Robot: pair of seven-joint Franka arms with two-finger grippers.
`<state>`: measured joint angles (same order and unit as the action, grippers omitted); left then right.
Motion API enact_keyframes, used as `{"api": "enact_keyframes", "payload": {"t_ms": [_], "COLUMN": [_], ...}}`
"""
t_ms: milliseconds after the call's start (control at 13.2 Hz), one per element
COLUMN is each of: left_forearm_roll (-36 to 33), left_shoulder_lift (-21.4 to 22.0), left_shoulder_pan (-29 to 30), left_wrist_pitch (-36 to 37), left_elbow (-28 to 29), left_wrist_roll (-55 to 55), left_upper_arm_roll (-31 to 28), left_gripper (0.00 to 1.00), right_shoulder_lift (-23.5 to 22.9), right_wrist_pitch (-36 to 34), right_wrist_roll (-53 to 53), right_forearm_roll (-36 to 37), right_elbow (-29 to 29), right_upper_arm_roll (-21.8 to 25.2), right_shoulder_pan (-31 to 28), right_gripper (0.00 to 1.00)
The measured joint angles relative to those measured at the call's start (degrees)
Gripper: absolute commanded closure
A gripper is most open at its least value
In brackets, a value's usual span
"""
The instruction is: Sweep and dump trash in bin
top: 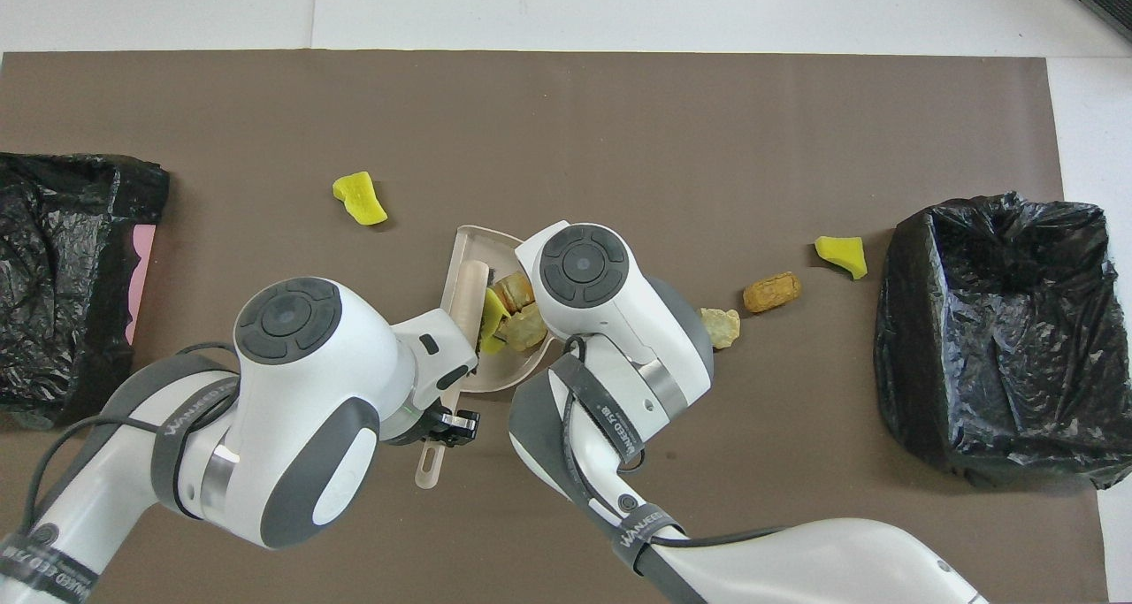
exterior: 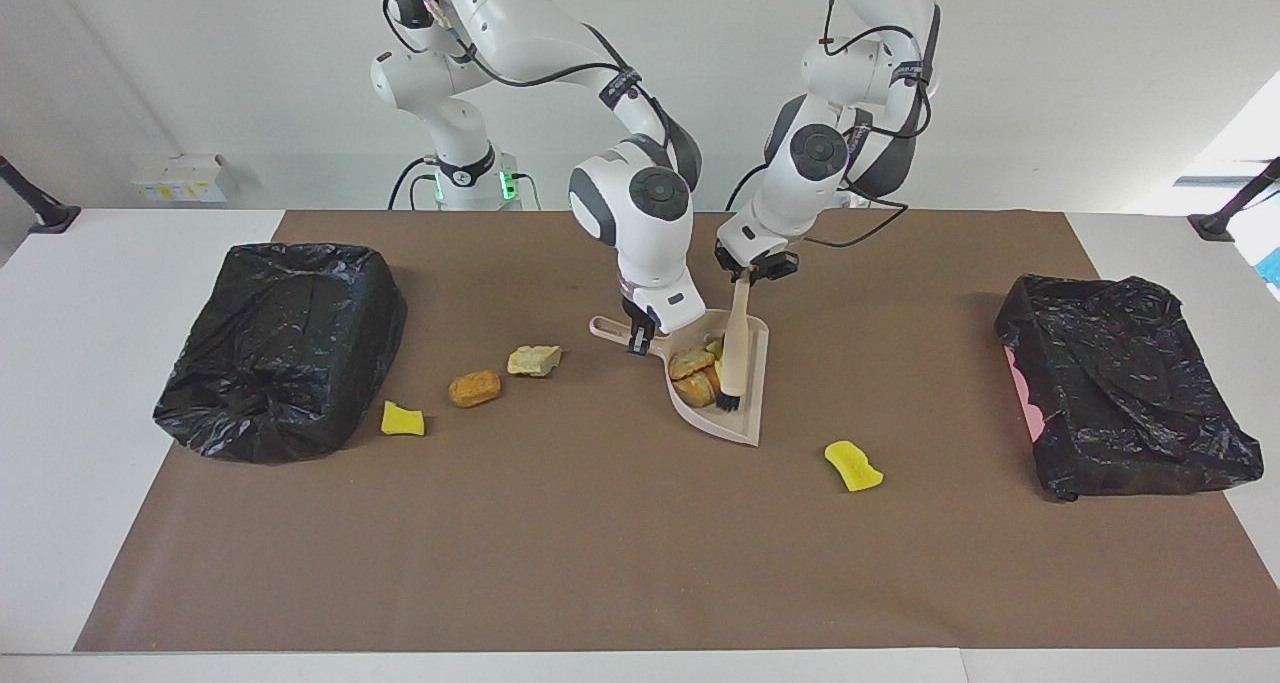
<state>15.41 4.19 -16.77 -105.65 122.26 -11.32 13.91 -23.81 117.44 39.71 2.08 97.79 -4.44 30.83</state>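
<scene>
Left claw [exterior: 757, 268] clamped on the brush [exterior: 735, 348], right claw [exterior: 640, 335] on the dustpan [exterior: 745, 403] handle: tilting could spill its scraps [exterior: 692, 375] (four lie outside).

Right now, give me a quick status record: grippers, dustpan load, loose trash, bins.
left gripper: shut on brush, bristles in the dustpan
right gripper: shut on dustpan handle
in dustpan: tan chunks and a yellow piece
loose trash: four; yellow scrap toward the left arm's end; beige chunk, orange chunk, yellow piece toward the right arm's end
bins: open bin at right arm's end; covered bin at left arm's end
</scene>
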Motion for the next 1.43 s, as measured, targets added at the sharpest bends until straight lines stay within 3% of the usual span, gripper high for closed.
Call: {"api": "enact_keyframes", "payload": {"t_ms": [377,981,1208,1434], "left_forearm_roll": [0.23,0.22,-5.61,-11.49], "left_shoulder_lift": [2.53,7.39,6.01,1.20], "left_shoulder_pan": [0.80,0.99,3.65,4.58], "left_wrist_pitch": [7.31,4.94,1.99,1.62], "left_elbow": [-1.58,5.34,3.74,-1.91], "left_wrist_roll": [0.07,0.16,2.02,8.30], "left_upper_arm_roll": [-0.62,-0.34,-1.81,-7.46], "left_gripper": [1.00,1.00,1.00,1.00], "right_shoulder_lift": [0.00,-0.02,-0.02,-0.02], "right_wrist_pitch": [0.02,0.02,0.02,0.02], "right_wrist_roll": [0.00,0.00,0.00,0.00], "right_forearm_roll": [0.00,0.00,0.05,0.13], "right_elbow": [0.00,0.18,0.24,0.29], "right_upper_arm_roll": [0.00,0.03,0.03,0.03], "right_shoulder_pan": [0.00,-0.09,-0.14,-0.16], "right_gripper": [1.00,1.00,1.00,1.00]}}
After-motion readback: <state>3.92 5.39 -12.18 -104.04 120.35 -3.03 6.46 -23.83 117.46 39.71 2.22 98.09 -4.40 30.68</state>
